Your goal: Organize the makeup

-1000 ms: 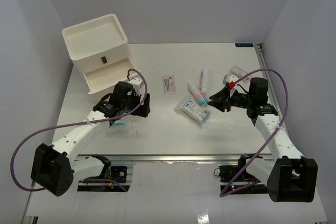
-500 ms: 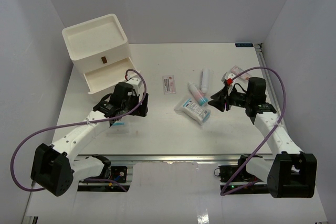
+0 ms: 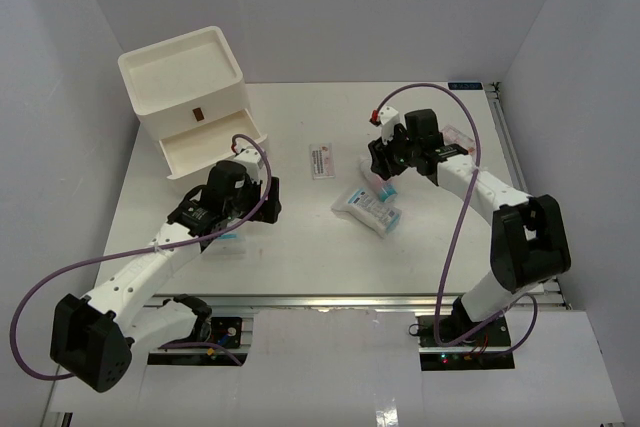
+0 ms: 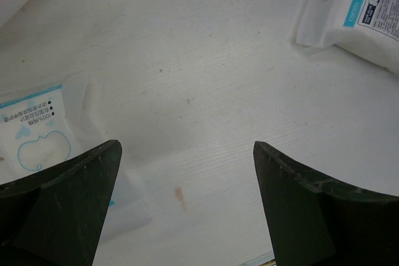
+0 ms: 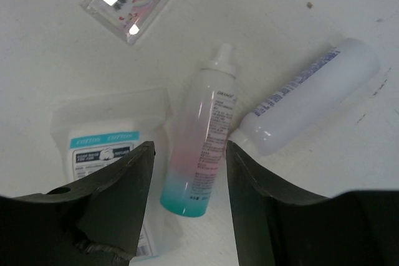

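Makeup tube (image 5: 206,135) lies centre-frame between the right fingers (image 5: 112,197), spread and empty, seemingly lined up to grasp it; left fingers (image 4: 56,197) gape wide, empty, over the desk (image 4: 199,91).

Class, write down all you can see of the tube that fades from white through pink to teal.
The slim plastic-looking tube lies flat on the white table: narrow white cap, body fading through pink to a teal base, small print along it. A plain white tube appears to touch its side. The open right claw hovers over it, not gripping.
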Motion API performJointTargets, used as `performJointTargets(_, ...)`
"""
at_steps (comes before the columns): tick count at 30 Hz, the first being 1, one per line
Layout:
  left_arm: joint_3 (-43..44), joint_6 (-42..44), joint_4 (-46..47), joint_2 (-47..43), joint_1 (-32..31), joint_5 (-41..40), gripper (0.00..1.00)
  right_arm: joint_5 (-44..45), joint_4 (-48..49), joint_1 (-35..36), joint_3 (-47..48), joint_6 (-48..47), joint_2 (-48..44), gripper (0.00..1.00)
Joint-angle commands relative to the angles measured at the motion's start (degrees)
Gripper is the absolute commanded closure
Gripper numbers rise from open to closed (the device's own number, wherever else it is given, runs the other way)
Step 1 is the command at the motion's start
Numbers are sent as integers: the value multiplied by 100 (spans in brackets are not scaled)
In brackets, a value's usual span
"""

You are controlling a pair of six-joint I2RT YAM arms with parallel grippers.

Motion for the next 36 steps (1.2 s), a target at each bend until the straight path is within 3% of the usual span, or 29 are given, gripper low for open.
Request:
performJointTargets(1,-143,8,183,-230,-27,68,2,574,-442,221,957,-17,658,44)
performJointTargets(10,-225,8,288,-317,-27,70,2,892,-958,334,1599,63,1684,42)
performJointTargets(28,-242,6,316,-379,-27,76,2,1052,-1227,452,1719,-115,2309,40)
performJointTargets(31,-242,8,316,-389,-27,78,2,1010,-1248,451,1740,-122,2288,51)
performJointTargets(33,-242,8,316,-412,-27,76,2,849,-1293,451,1757,-137,2128,70)
performJointTargets(36,-242,8,322,-440,-27,88,2,619,-1331,459,1786,-193,1859,85)
